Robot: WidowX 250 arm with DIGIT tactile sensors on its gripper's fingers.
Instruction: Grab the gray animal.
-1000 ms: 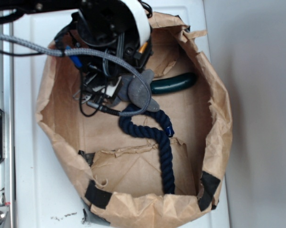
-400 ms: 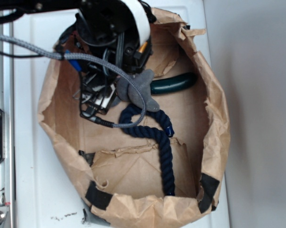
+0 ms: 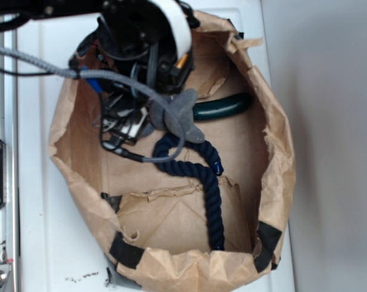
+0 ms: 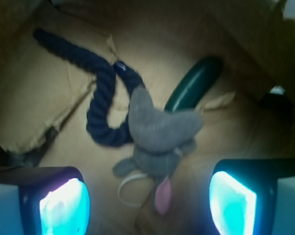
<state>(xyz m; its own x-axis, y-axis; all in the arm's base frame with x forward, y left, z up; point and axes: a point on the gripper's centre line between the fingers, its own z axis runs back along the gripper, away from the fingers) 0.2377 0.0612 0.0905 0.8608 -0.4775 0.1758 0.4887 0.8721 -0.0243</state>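
Paper bag (image 3: 280, 152) holds one gray animal (image 4: 159, 134), one rope (image 3: 201, 176).

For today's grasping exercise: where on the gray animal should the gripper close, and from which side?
Probably the gray animal's rounded body, from above. It lies centred between the open gripper fingers; ears are broad lobes, and rope and green object crowd its far side.

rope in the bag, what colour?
Navy blue rope; clearest in the exterior view.

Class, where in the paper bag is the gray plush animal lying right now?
In the wrist view the gray plush animal lies on the bag floor between the open gripper fingers, beside the navy rope loop and the dark green cucumber-shaped object.
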